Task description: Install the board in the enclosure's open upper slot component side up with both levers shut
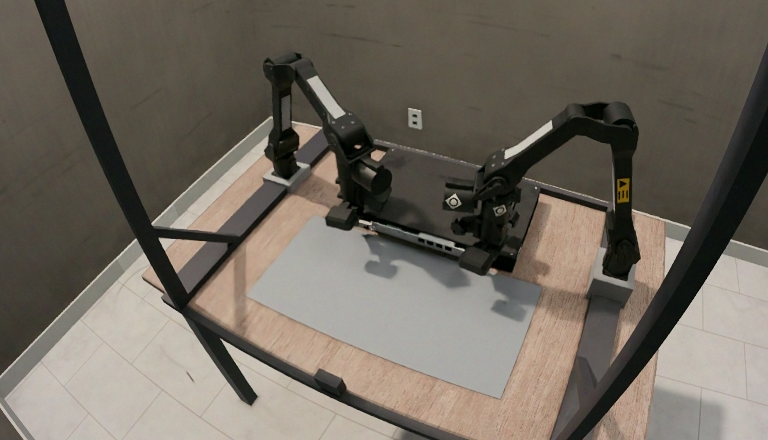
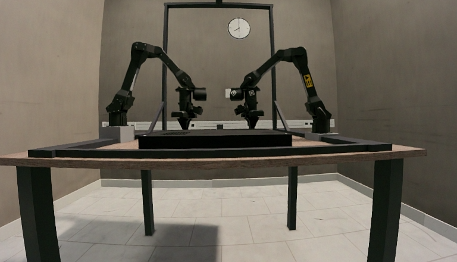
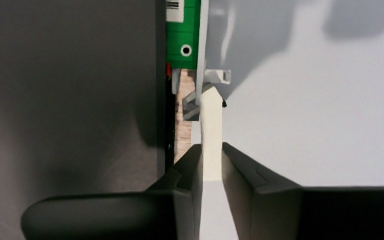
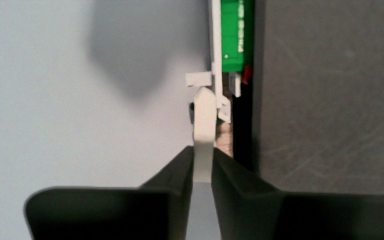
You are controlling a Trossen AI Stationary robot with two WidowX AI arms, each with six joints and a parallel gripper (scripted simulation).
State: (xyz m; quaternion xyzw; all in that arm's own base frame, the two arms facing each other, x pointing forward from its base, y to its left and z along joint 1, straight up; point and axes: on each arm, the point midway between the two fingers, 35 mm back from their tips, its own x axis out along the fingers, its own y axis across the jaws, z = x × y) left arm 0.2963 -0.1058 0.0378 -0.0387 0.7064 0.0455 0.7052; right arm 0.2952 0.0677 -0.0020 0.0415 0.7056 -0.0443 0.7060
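The board (image 3: 183,35) (image 4: 231,40), green and component side up, is mostly inside the black enclosure (image 1: 419,186) (image 2: 215,142) (image 3: 75,100) (image 4: 325,100). A narrow green strip shows between the enclosure and the silver panel (image 1: 407,235) (image 3: 202,50) (image 4: 216,45). My left gripper (image 2: 252,127) (image 3: 209,150) is shut on the left lever (image 3: 212,125). My right gripper (image 2: 184,127) (image 4: 201,153) is shut on the right lever (image 4: 204,120). Both cream levers lie in line with the panel, fully open. Their hooks are close beside the enclosure's tabs; whether they engage is unclear.
The enclosure sits at the back of the bench (image 1: 266,322), near the dark rear rail (image 2: 215,153). A grey mat (image 1: 396,310) lies in front of it. Both arms reach over the enclosure's front corners. Frame posts (image 1: 101,129) (image 2: 165,60) stand at the bench's front side.
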